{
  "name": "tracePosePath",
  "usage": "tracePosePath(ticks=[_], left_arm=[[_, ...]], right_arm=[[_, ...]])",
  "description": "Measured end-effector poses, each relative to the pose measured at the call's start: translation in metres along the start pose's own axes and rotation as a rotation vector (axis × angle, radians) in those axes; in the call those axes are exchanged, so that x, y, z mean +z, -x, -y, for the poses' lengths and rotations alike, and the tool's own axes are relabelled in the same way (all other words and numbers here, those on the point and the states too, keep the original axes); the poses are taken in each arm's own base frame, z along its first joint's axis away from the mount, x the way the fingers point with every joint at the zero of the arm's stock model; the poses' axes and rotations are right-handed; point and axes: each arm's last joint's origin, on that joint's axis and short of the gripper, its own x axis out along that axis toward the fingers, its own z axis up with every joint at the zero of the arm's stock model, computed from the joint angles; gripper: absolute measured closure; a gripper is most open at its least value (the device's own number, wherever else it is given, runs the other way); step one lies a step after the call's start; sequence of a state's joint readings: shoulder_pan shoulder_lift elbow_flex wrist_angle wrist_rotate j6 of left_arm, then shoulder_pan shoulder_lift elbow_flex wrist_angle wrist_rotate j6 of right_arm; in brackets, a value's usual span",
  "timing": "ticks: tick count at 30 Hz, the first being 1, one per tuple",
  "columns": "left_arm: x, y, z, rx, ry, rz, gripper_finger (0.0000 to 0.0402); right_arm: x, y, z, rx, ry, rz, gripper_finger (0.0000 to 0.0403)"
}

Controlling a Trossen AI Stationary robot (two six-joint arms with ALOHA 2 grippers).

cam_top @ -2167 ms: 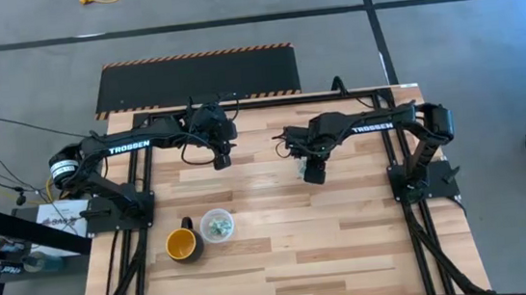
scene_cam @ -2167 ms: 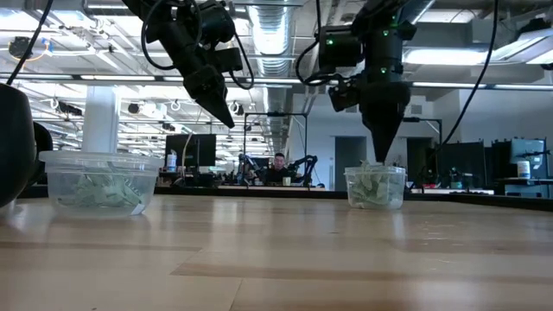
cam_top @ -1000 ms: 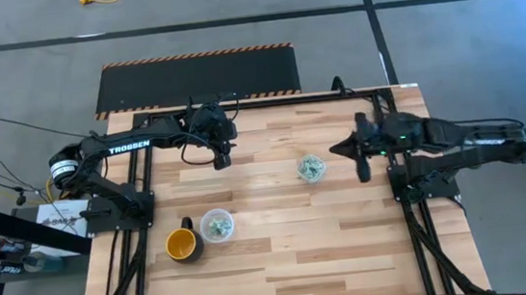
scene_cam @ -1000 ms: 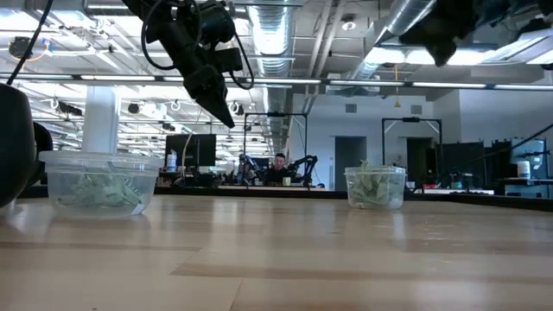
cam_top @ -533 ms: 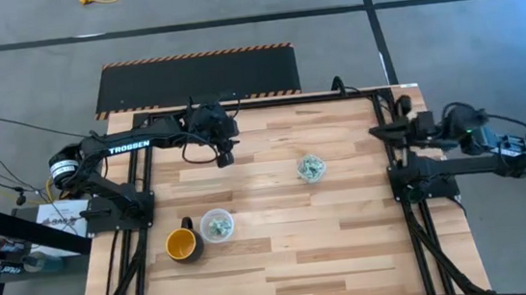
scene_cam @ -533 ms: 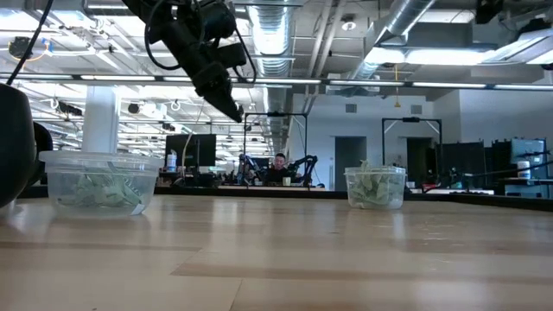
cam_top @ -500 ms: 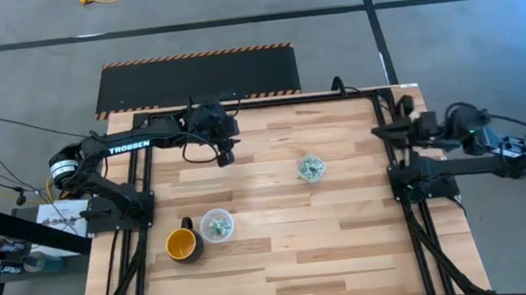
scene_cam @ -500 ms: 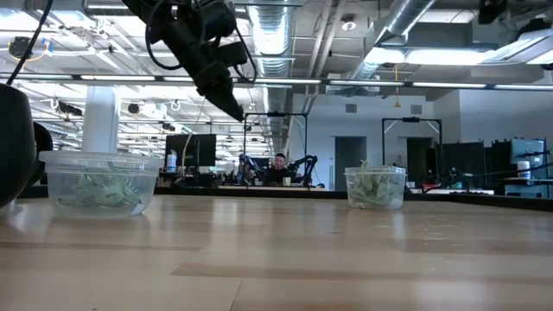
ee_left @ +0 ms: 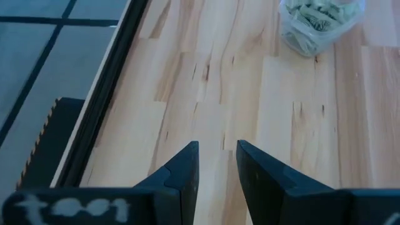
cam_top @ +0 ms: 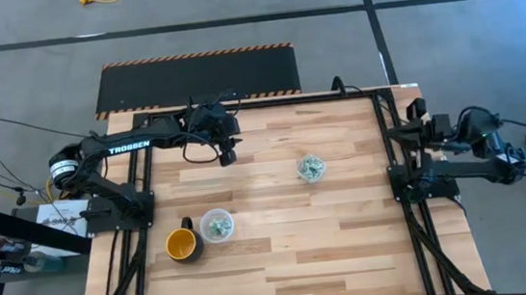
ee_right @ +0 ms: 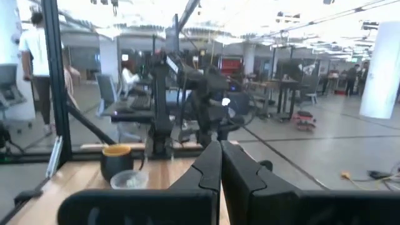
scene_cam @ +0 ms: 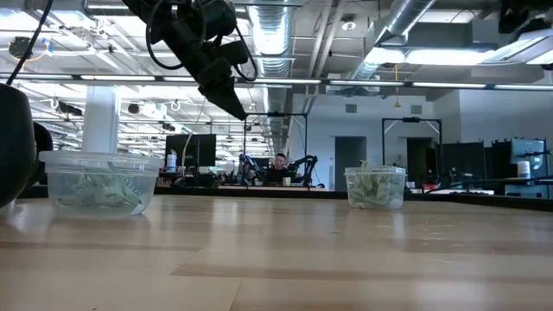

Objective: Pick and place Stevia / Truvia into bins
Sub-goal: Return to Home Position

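Two clear cups hold pale green and white sachets: one (cam_top: 311, 169) stands right of the table's middle, the other (cam_top: 216, 226) stands near left beside a yellow mug (cam_top: 181, 243). In the low view they are the left cup (scene_cam: 97, 181) and the smaller, farther cup (scene_cam: 374, 187). My left gripper (cam_top: 227, 156) hangs above the far left part of the table, open, with only bare wood between its fingers (ee_left: 215, 156). The middle cup (ee_left: 319, 22) shows ahead of it. My right gripper (cam_top: 399, 131) is drawn back at the table's right edge, shut and level (ee_right: 220, 159).
The wooden table (cam_top: 284, 262) is bare between and in front of the cups. A black frame rail (cam_top: 287, 100) runs along the far edge, and arm bases stand at both sides. A person (scene_cam: 278, 164) sits far behind the table.
My right arm has pulled back from over the table toward the right edge and folded in there, its gripper now shut. My left gripper has drifted slightly toward the right and up. The cups have not moved.
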State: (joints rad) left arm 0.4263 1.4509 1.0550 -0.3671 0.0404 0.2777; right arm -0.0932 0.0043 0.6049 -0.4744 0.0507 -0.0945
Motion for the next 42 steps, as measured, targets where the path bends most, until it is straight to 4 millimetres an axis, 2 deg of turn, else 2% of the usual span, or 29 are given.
tracePosePath(ticks=[2,7,11,15,17,20,23,26,31,34,38,42], left_arm=[[0.001,0.0,0.0,-0.006,0.03,0.007,0.0304],[0.011,0.001,-0.001,-0.02,0.141,0.121,0.0304],[0.018,0.002,0.001,-0.134,0.218,0.197,0.0304],[0.035,0.01,0.002,-0.285,0.211,0.335,0.0304],[0.048,0.02,0.001,-0.345,0.191,0.419,0.0304],[0.068,0.047,-0.002,-0.364,0.163,0.543,0.0304],[0.083,0.082,-0.005,-0.331,0.132,0.668,0.0304],[0.089,0.125,-0.005,-0.301,0.1,0.783,0.0304],[0.072,0.195,0.001,-0.223,0.074,0.876,0.0304],[0.056,0.227,0.008,-0.146,0.084,0.909,0.0304],[0.029,0.254,0.017,-0.065,0.117,0.953,0.0304],[0.0,0.268,0.025,-0.003,0.153,1.005,0.0304]], right_arm=[[-0.002,-0.005,-0.001,0.009,-0.021,0.038,0.0403],[-0.027,-0.025,-0.005,0.02,-0.047,0.09,0.0403],[-0.049,-0.039,-0.007,0.017,-0.062,0.136,0.0403],[-0.071,-0.048,-0.01,0.018,-0.103,0.172,0.0403],[-0.08,-0.051,-0.011,0.02,-0.133,0.205,0.0403],[-0.1,-0.056,-0.013,0.023,-0.161,0.192,0.0403],[-0.106,-0.056,-0.014,0.023,-0.166,0.216,0.0403],[-0.113,-0.057,-0.014,0.021,-0.166,0.214,0.0403],[-0.113,-0.058,-0.014,0.022,-0.166,0.213,0.0403],[-0.113,-0.058,-0.014,0.022,-0.166,0.215,0.0403],[-0.114,-0.058,-0.015,0.022,-0.165,0.2,0.0403],[-0.117,-0.058,-0.015,0.022,-0.163,0.175,0.0403]])
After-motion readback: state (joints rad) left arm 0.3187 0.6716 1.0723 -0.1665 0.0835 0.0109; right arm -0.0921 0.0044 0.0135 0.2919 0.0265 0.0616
